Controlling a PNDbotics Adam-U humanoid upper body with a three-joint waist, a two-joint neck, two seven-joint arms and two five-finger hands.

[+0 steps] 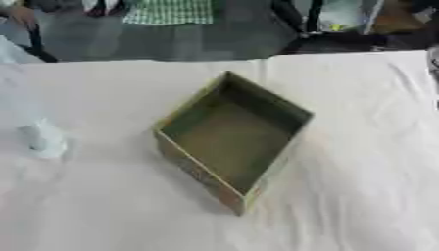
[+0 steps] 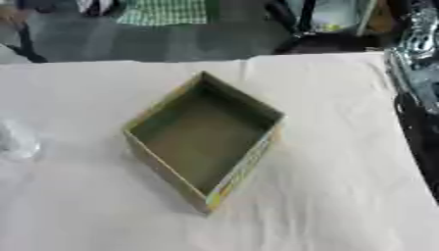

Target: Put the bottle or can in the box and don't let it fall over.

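An open olive-green box (image 1: 231, 135) stands on the white-clothed table (image 1: 360, 147), turned corner-on, with nothing inside it. Left of the box, apart from it, a pale see-through bottle-like shape (image 1: 38, 139) rests on the cloth; I cannot tell whether it is upright. It also shows at the left edge of the right eye view as a pale shape (image 2: 13, 139). A silver and black part of my right arm (image 2: 418, 44) shows along the right edge of the right eye view. Neither hand shows in either view.
The table's far edge (image 1: 214, 61) runs across the top, with chair legs and a green checked cloth (image 1: 167, 12) on the floor beyond it. The table's right edge (image 2: 399, 122) drops to a dark strip.
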